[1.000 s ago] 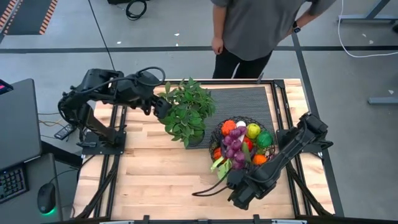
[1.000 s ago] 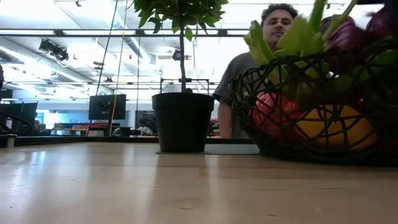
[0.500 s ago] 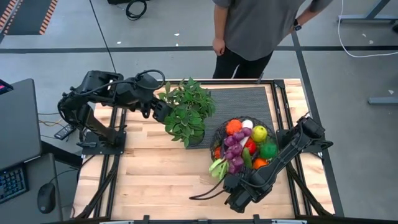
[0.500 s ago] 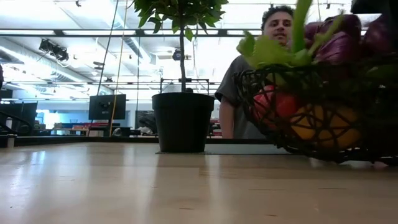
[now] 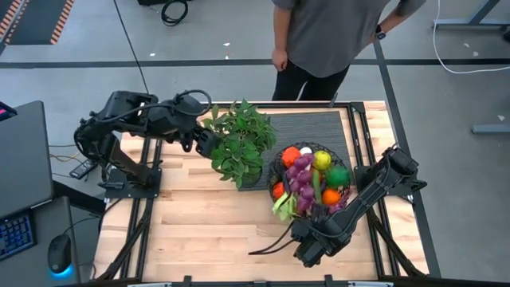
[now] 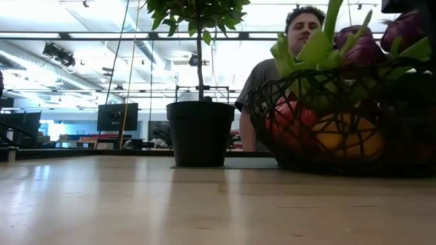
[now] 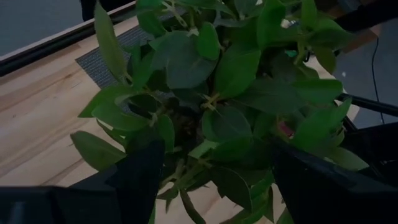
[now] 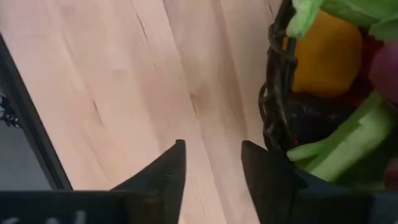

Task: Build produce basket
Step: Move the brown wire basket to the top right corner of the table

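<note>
The dark wire basket (image 5: 273, 177) stands on the wooden table right of centre. The produce is heaped in it: purple grapes (image 5: 301, 172), an orange tomato (image 5: 291, 155), a yellow-green fruit (image 5: 321, 160), a green lime (image 5: 339, 177) and a leek (image 5: 282, 206) that overhangs the near rim. My right gripper (image 8: 211, 149) points down just beyond the basket's near rim (image 8: 273, 93), open, with only bare wood between its fingers. My left gripper (image 7: 214, 158) hovers open at the leaves of the potted plant (image 5: 239, 143), high over the table's far left. My right gripper stands close beside the basket's near rim (image 8: 271, 134). I cannot tell whether the outer side of one finger (image 8: 264, 168) touches the wire. Nothing is between the fingers.
The potted plant stands in a black pot (image 6: 199, 133) left of the basket, on the edge of a black ribbed mat (image 5: 319, 127). A person (image 5: 335, 36) stands at the far edge. A dark cable (image 5: 267, 245) lies near the front. Bare wood lies at the near left (image 5: 199, 223).
The basket with its produce has shifted a little toward the table's far edge and left. Half a second ago its base rested on the wood in the low view; it still rests flat. My right gripper stays at the near rim.
</note>
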Controlling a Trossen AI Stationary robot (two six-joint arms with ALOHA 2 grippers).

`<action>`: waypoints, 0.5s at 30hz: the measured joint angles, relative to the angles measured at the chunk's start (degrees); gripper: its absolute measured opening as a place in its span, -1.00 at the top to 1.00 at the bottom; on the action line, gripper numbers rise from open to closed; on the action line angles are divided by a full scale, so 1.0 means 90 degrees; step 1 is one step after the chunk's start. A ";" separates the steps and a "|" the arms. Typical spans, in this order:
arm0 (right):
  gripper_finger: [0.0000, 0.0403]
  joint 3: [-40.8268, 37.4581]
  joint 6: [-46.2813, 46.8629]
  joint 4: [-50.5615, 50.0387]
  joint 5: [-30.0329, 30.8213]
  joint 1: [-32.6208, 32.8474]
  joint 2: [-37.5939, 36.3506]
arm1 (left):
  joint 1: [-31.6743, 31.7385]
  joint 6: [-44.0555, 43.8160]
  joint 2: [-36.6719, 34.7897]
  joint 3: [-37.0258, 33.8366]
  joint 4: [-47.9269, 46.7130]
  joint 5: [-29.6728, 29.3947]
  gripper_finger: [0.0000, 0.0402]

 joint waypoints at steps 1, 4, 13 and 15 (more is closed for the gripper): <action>0.21 0.0000 -0.0064 -0.0032 -0.0026 -0.0001 0.0000 | -0.0021 0.0010 0.0000 0.0000 0.0000 0.0000 -0.45; 0.38 0.0002 -0.0160 -0.0019 -0.0044 0.0001 -0.0002 | -0.0079 0.0024 0.0000 0.0000 0.0000 0.0000 -0.45; 0.80 0.0008 -0.0299 -0.0022 -0.0157 0.0021 -0.0008 | -0.0078 0.0004 0.0000 0.0000 0.0000 -0.0002 -0.45; 0.77 0.0013 -0.0325 -0.0030 -0.0274 0.0035 -0.0012 | -0.0082 0.0004 0.0000 0.0000 0.0000 -0.0002 -0.45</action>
